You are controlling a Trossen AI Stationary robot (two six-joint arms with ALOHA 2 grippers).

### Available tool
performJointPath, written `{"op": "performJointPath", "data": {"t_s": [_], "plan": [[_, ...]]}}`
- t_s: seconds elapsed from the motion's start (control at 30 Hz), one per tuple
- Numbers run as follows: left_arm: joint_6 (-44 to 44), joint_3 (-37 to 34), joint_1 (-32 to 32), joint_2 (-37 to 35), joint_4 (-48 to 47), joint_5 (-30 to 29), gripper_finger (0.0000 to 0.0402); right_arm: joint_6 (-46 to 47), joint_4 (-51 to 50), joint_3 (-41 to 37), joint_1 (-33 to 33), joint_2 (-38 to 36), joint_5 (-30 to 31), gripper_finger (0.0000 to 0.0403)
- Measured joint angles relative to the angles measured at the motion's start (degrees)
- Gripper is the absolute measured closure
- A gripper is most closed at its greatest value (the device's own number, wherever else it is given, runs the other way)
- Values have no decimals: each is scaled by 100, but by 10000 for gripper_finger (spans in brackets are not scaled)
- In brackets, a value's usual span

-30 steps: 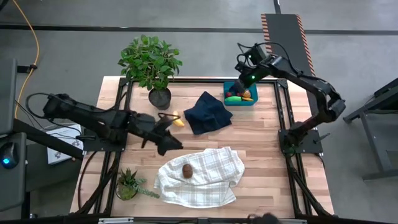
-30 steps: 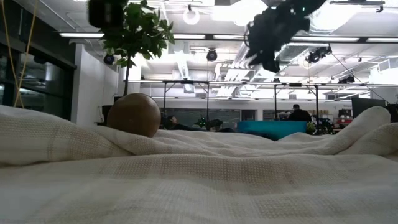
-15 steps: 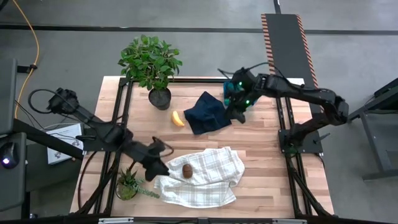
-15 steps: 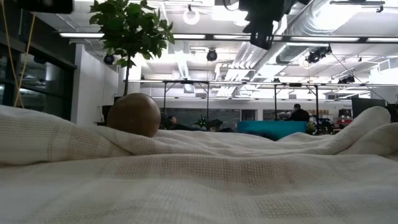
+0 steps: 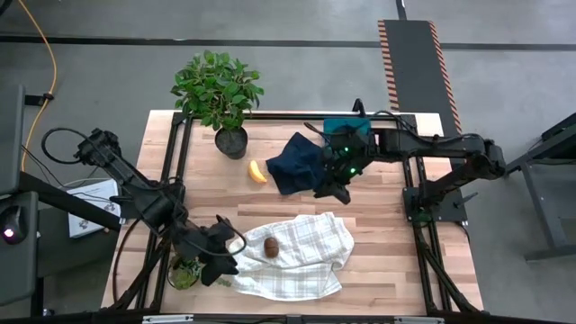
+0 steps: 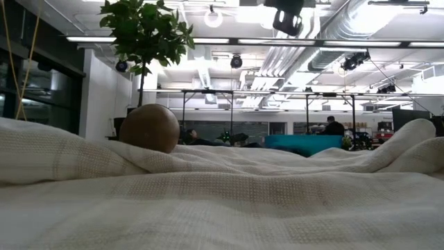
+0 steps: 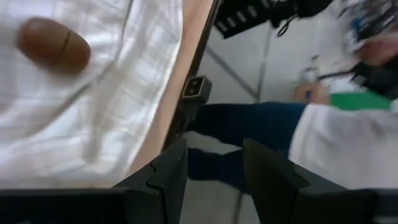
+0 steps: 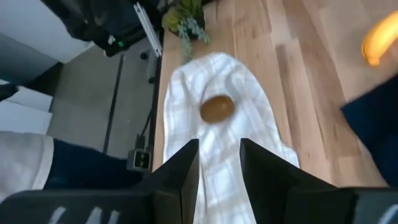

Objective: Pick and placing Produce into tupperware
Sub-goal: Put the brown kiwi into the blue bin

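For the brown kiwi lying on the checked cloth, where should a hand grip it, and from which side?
Probably from straight above, closing across the short middle of the kiwi. It is an oval lying on its side on the white checked cloth, with nothing touching it, so the narrow waist fits between fingers better than the long ends. The soft, rumpled cloth beneath argues against a sideways scoop.
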Motion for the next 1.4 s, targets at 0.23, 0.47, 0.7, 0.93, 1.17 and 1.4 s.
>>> {"op": "performJointPath", "data": {"t_s": [0.23,0.47,0.7,0.93,1.17,1.4], "plan": [[1605,2417,-4,1035,-2691,-870,259,174,237,0,349,0,567,295],[2680,3292,75,1793,-3955,-1452,259,239,217,0,518,2,596,295],[2921,2931,358,2006,-4118,-1041,233,182,112,0,655,-4,816,295],[2885,2578,828,2007,-3781,-686,112,112,-221,0,848,-199,976,295],[2927,2214,1244,2002,-2827,-577,21,344,-459,0,1215,-540,1464,295],[2910,1565,1414,2002,-2387,-500,3,541,-605,0,1637,-834,1987,295]]}}
